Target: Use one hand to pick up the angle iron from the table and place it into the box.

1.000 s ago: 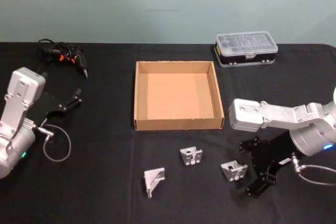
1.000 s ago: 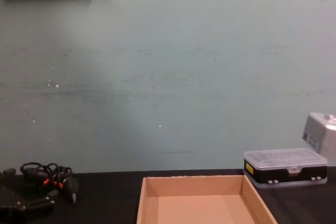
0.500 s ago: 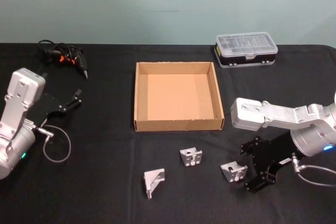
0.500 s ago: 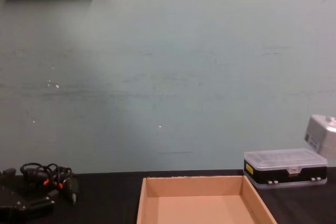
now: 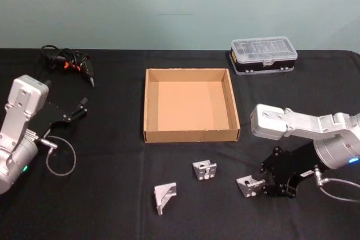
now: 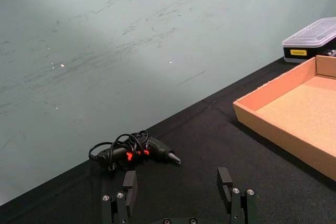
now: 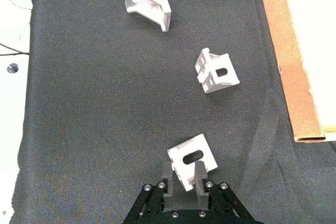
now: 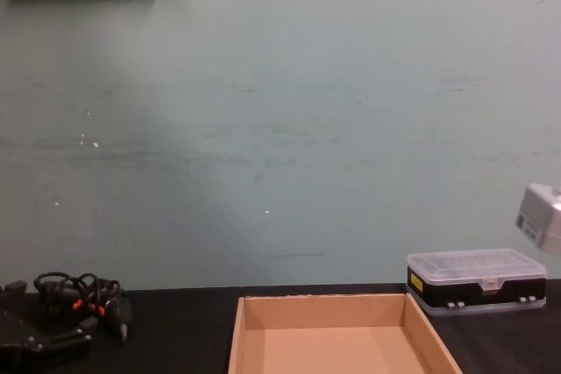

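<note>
**While the hold is this shallow, the lift is where you could lose it**

As you read across the table (image 5: 112,150), your left gripper (image 6: 176,176) sits parked at the left side near the tangle of cables (image 5: 67,60). Its jaws are wide apart with nothing between them. Next comes the box (image 5: 188,134), at mid-table and with nothing in it.

Three brackets lie in front of the box. The left angle iron (image 5: 165,195) is nearest you, and the middle angle iron (image 5: 205,169) is just before the box's front wall. The right angle iron (image 7: 190,153) rests on the table, well apart from the box. Your right gripper (image 7: 183,168) is low over that one, jaws narrow and set against either side of its near corner. Only the tips have it — most of the bracket juts out beyond them. At the far right, the plastic case (image 5: 263,53) is out of the way.

I judge the main risk to be that corner hold. Metal pinched at one end may swivel or slide out as you raise it. Carry it too low and it may catch the box's front wall or clip the middle bracket on the way. Let go from too high and it could bounce — perhaps over the low rim.
</note>
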Robot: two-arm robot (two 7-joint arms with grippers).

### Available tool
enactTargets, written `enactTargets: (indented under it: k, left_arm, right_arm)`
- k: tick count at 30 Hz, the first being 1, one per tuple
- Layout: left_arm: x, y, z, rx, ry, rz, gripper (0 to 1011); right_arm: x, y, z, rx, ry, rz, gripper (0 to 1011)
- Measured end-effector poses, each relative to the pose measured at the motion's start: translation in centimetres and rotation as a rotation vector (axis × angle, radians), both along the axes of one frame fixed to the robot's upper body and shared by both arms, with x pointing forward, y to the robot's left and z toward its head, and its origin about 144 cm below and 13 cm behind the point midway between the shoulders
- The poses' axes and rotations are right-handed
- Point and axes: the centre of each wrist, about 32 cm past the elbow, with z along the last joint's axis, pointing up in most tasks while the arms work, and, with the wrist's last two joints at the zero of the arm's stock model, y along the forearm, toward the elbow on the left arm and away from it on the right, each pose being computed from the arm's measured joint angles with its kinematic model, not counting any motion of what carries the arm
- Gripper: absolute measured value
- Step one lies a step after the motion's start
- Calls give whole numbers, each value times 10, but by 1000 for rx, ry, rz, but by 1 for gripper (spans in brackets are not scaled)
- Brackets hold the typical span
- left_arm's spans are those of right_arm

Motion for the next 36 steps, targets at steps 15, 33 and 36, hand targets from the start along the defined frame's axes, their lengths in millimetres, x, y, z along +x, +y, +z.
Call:
enactTargets:
  k: [15, 33, 36]
  left_arm:
    - [0, 0, 0, 0, 0, 0, 1000]
    - [0, 0, 0, 0, 0, 0, 1000]
    - [0, 0, 0, 0, 0, 0, 1000]
  right_arm:
    - [-1, -2, -2, 11, -4, -10, 67]
    - [-18, -2, 25, 324, -245, -192, 67]
    - [-17, 3, 23, 397, -300, -267, 67]
